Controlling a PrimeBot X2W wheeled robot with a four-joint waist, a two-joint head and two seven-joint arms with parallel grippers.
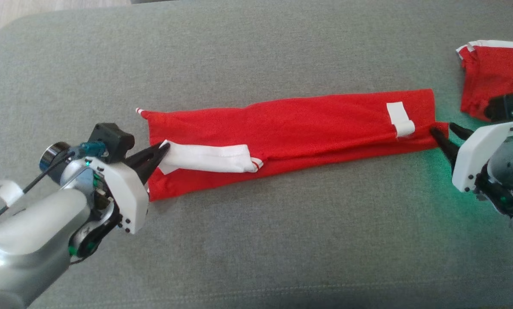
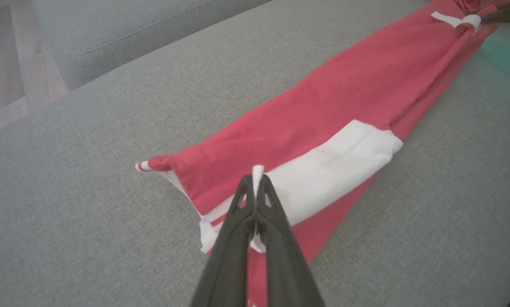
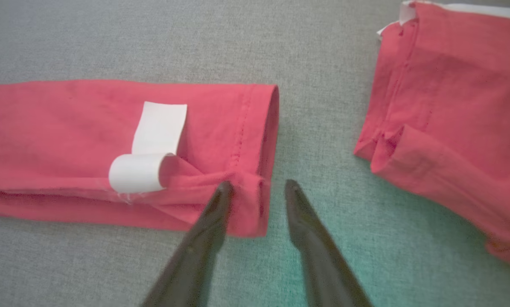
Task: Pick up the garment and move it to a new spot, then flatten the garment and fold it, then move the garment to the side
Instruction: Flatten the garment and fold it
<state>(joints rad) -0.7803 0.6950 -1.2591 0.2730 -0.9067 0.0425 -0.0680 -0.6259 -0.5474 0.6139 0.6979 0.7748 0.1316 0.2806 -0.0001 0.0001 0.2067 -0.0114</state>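
Note:
The garment (image 1: 290, 124), a red T-shirt folded into a long narrow strip, lies across the grey cushion (image 1: 256, 240). A white sleeve rests on its left end and a curled white label (image 1: 400, 118) near its right end. My left gripper (image 1: 167, 148) is shut on the edge of the white sleeve, and a sliver of white cloth (image 2: 257, 170) shows between its tips (image 2: 255, 179). My right gripper (image 1: 443, 131) stands open at the strip's right end (image 3: 255, 128). One finger (image 3: 216, 204) lies over the red corner, the other over bare cushion.
A second red piece of clothing (image 1: 492, 73) with white trim lies at the far right, a short gap from the strip's end (image 3: 447, 106). Wooden floor (image 2: 7, 76) shows beyond the cushion's left edge. Grey cushion stretches in front of and behind the strip.

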